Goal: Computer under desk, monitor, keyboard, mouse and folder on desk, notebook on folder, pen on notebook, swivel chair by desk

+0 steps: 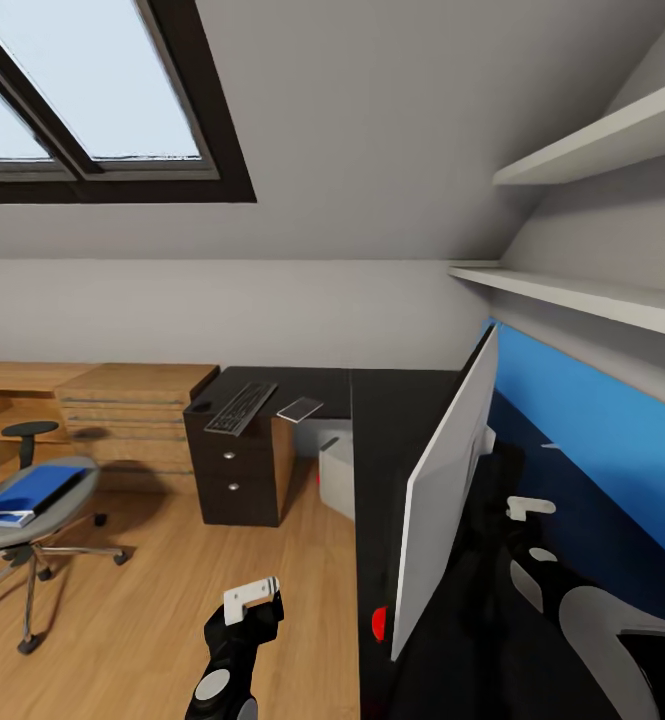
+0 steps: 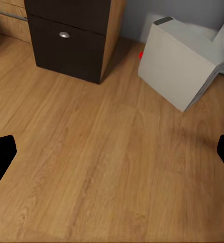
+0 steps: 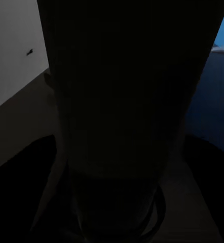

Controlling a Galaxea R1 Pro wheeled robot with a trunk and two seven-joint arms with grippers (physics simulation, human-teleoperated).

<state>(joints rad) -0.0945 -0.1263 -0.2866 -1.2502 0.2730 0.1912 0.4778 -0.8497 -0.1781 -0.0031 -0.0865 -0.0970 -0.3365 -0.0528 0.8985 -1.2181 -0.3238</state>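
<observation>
One big monitor (image 1: 442, 490) stands on the desk (image 1: 377, 470) at right of centre, looks wide, stiff and easy to tip, so hold its stand; the left gripper (image 1: 252, 597) is open and empty, and I cannot tell about the right.

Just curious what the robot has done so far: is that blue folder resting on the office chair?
Touching. The head view shows the folder lying flat on the swivel chair seat.
</observation>
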